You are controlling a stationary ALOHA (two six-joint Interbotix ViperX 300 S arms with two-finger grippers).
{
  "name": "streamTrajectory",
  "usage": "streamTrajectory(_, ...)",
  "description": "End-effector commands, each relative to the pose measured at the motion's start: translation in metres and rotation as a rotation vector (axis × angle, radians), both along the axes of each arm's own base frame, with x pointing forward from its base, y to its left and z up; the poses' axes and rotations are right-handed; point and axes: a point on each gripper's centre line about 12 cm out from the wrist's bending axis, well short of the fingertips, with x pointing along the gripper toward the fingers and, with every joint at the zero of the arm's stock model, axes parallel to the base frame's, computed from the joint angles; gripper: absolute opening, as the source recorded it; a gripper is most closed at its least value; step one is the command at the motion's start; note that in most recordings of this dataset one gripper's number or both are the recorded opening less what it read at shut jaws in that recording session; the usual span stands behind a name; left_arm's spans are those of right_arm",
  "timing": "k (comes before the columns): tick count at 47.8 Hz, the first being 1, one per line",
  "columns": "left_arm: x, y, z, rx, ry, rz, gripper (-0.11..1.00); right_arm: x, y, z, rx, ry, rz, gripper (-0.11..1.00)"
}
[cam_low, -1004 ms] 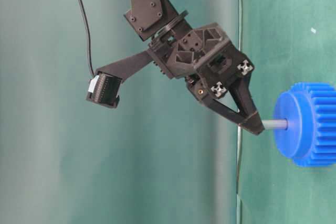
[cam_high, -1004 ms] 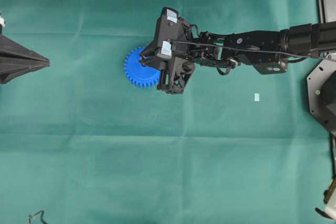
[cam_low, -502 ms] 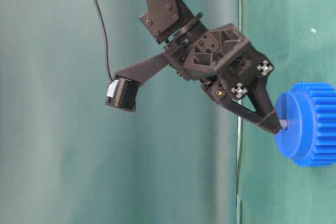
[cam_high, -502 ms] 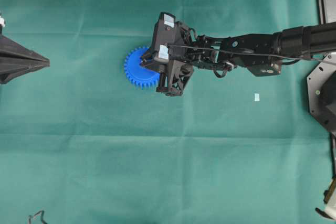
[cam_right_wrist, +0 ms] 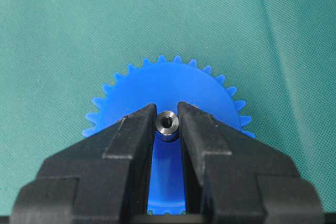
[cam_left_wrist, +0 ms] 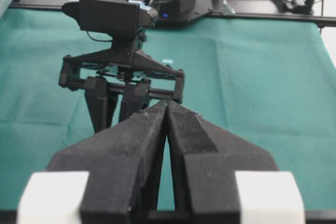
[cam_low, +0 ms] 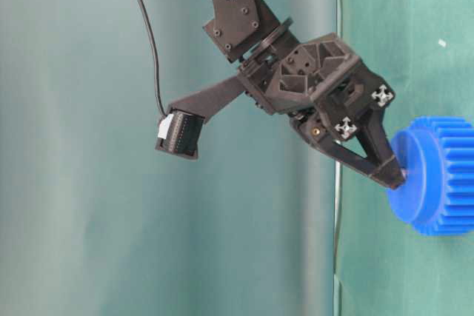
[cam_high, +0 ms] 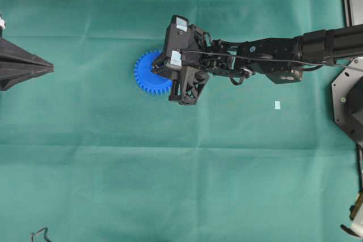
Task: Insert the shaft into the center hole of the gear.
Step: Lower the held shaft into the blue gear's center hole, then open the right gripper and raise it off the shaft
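The blue gear [cam_high: 146, 75] lies flat on the green cloth, and in the table-level view the gear [cam_low: 438, 183] shows its raised hub. My right gripper [cam_high: 161, 71] is over it, shut on the shaft [cam_right_wrist: 167, 123], a short silvery pin seen end-on between the fingertips [cam_right_wrist: 140, 121]. The right gripper [cam_low: 395, 177] has its tips against the hub face, so the shaft's length is sunk in the hub and the center hole is hidden beneath it. My left gripper [cam_high: 50, 69] is shut and empty at the far left, well away from the gear.
A small pale scrap of tape [cam_high: 277, 105] lies on the cloth right of the gear. A black base plate [cam_high: 346, 103] stands at the right edge. A thin cable loop [cam_high: 38, 233] lies at the bottom left.
My right gripper has moved toward the gear with the shaft. The stretch of shaft seen between fingertips and hub a second ago has gone into the hub. The left arm stayed still.
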Motion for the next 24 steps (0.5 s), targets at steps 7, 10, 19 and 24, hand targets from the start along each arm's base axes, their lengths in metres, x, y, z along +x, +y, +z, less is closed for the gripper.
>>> streamTrajectory(7,0.0024,0.0000,0.0103,0.003,-0.026,0.000,0.00,0.0039,0.0007,0.0117,-0.006,-0.035,0.003,0.16)
streamTrajectory(10,0.0024,0.0000,0.0103,0.003,-0.026,0.000,0.00,0.0043,0.0007,0.0122,-0.005,-0.036,0.002,0.17)
streamTrajectory(19,0.0024,0.0000,0.0101,0.001,-0.025,0.000,0.00,0.0045,0.0006,0.0125,-0.004,-0.040,0.000,0.56)
streamTrajectory(24,0.0024,0.0000,0.0103,0.001,-0.026,0.000,0.00,0.0054,0.0004,0.0165,-0.005,-0.052,-0.001,0.86)
